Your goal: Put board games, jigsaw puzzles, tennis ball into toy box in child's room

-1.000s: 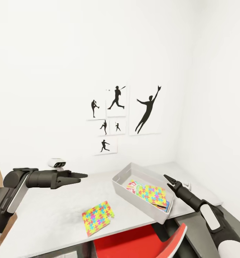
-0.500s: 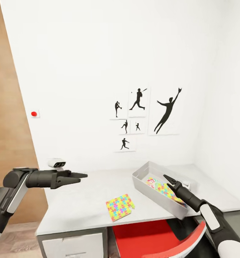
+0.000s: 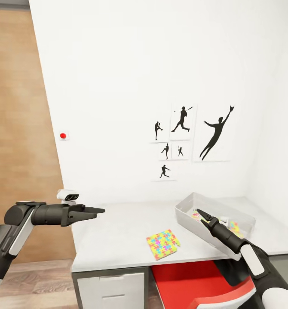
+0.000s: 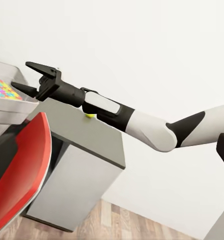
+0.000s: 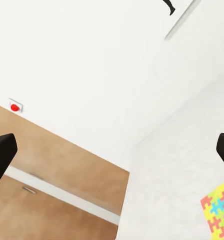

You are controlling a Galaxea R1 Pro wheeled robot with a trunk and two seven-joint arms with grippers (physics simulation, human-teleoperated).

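One jigsaw puzzle (image 3: 163, 243) lies flat near the front edge of the light grey table (image 3: 118, 231); it also shows in the right wrist view (image 5: 219, 210). Right of it stands the toy box (image 3: 190, 221), with colourful toys (image 3: 234, 225) partly visible inside. My right gripper (image 3: 203, 214) hangs open over the box's near wall and holds nothing; it shows open in the left wrist view too (image 4: 32, 77). Behind the right arm, a small yellow-green tennis ball (image 4: 90, 115) rests on the darker desk wing. My left gripper (image 3: 94, 212) is open in the air above the table's left end.
A red chair (image 3: 195, 279) is tucked under the desk beside the white drawers (image 3: 109, 287). A wood-panelled wall (image 3: 19, 128) stands at the left, with wood floor (image 3: 36, 283) below it. Black sports silhouettes (image 3: 191, 137) and a red button (image 3: 63, 135) are on the white wall.
The whole view has shifted, so the camera moved: table, box and puzzle now sit further right and smaller, and the wood wall has come into view. Both arms hold the same pose.
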